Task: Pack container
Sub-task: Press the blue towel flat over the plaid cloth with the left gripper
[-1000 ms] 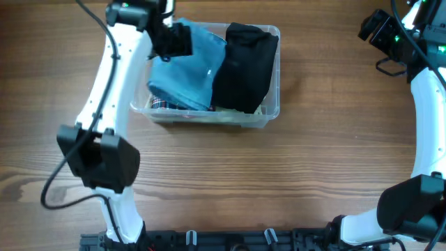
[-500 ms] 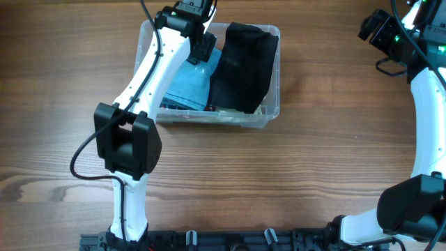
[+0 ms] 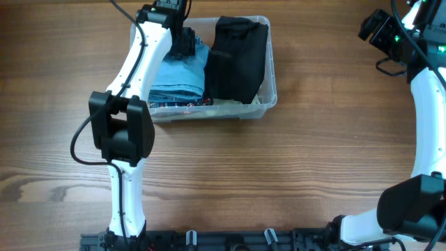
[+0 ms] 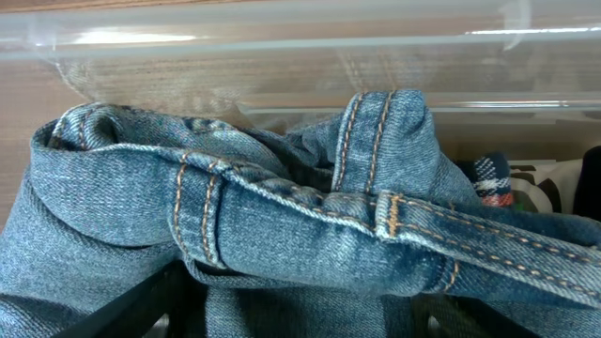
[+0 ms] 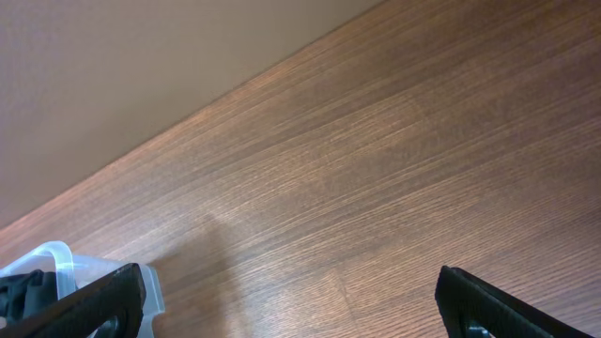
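Note:
The clear container stands at the table's back centre. Folded blue jeans fill its left half and a black garment its right half. My left gripper is down inside the container at its far side, on top of the jeans. In the left wrist view the jeans fill the frame, the container's wall runs behind them, and my fingers are spread wide with denim bulging between them. My right gripper is open and empty at the far right, above bare table.
A plaid cloth shows under the jeans at the container's front wall, and also in the left wrist view. The container's corner shows at the left in the right wrist view. The left arm reaches over the container's left edge.
My left gripper moved down onto the jeans in the container, pressing on them. The jeans now lie flatter inside. The container has shifted slightly away. The right arm has not moved.

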Robot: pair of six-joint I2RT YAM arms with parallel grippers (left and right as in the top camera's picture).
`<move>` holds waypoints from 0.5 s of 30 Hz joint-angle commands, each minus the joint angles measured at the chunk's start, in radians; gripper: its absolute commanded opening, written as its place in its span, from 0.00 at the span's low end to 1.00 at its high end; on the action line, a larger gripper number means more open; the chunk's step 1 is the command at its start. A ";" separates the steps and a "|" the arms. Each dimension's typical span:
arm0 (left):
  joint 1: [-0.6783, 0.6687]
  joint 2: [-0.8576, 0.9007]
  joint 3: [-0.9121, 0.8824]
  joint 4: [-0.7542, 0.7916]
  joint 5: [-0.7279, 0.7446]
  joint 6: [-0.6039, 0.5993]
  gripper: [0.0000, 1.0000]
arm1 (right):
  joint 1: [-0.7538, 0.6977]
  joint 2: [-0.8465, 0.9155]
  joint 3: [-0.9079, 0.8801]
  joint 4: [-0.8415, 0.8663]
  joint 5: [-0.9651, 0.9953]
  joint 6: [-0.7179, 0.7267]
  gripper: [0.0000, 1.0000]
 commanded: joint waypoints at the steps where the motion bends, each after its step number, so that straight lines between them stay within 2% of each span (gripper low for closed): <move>1: 0.031 0.003 -0.040 -0.047 -0.040 -0.044 0.76 | 0.002 0.008 0.006 0.002 -0.008 0.010 1.00; 3: 0.012 -0.079 -0.040 -0.050 -0.039 -0.044 0.77 | 0.002 0.008 0.006 0.002 -0.008 0.010 1.00; 7: -0.046 -0.222 -0.040 -0.155 -0.035 -0.052 0.79 | 0.002 0.008 0.006 0.002 -0.008 0.010 1.00; 10: -0.069 -0.227 -0.040 -0.252 -0.023 -0.106 0.80 | 0.002 0.008 0.006 0.002 -0.008 0.010 1.00; 15: -0.069 -0.174 -0.042 -0.274 0.039 -0.161 0.81 | 0.002 0.008 0.006 0.002 -0.008 0.010 1.00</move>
